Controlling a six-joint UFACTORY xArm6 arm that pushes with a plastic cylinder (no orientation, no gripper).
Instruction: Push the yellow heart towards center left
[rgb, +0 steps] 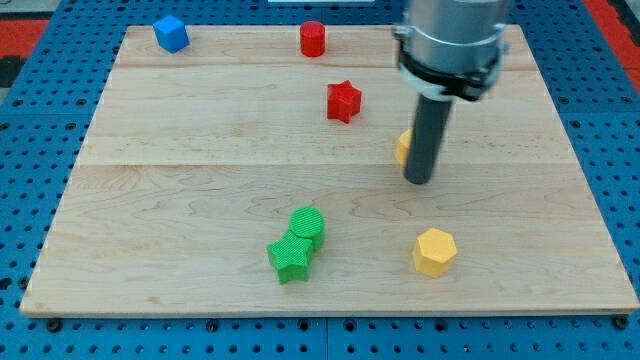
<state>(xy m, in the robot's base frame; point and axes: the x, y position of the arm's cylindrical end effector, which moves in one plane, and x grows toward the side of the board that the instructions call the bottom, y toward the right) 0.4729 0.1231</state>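
The yellow heart (402, 148) lies right of the board's centre, mostly hidden behind my rod, with only its left edge showing. My tip (420, 181) rests on the board just right of and below that edge, touching or nearly touching the heart. A yellow hexagon (435, 251) lies below my tip, toward the view's bottom right.
A red star (343, 101) lies up and left of the heart. A red cylinder (313, 39) and a blue cube (171, 34) sit near the top edge. A green cylinder (307, 224) and a green star (290, 258) touch each other at bottom centre.
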